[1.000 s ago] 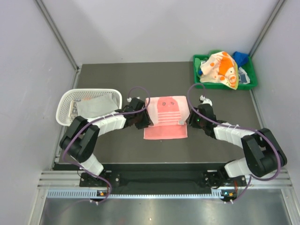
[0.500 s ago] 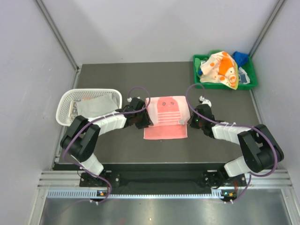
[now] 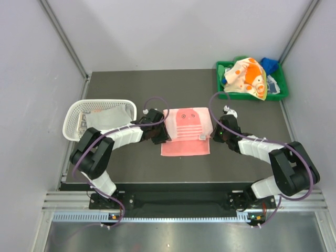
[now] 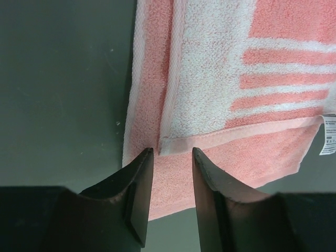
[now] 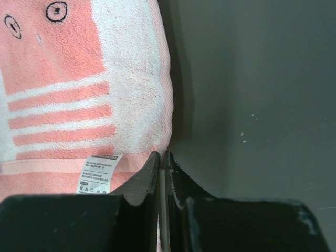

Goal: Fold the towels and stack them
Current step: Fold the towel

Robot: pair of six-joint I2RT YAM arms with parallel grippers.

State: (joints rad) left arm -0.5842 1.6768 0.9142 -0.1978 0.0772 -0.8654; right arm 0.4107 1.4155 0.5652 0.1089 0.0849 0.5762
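Note:
A pink towel with a striped rabbit face lies in the middle of the table, its far part folded over a plain pink layer. My left gripper is at the towel's left edge. In the left wrist view the left gripper is open, its fingers either side of the folded layer's corner on the pink towel. My right gripper is at the right edge. In the right wrist view the right gripper is shut on the thin rim of the pink towel, beside a white care label.
A white perforated basket at the left holds a grey-white towel. A green tray at the back right holds an orange-patterned towel and a blue towel. Grey walls close in both sides.
My right gripper has closed on the towel's right edge. The left gripper and the towel have hardly moved.

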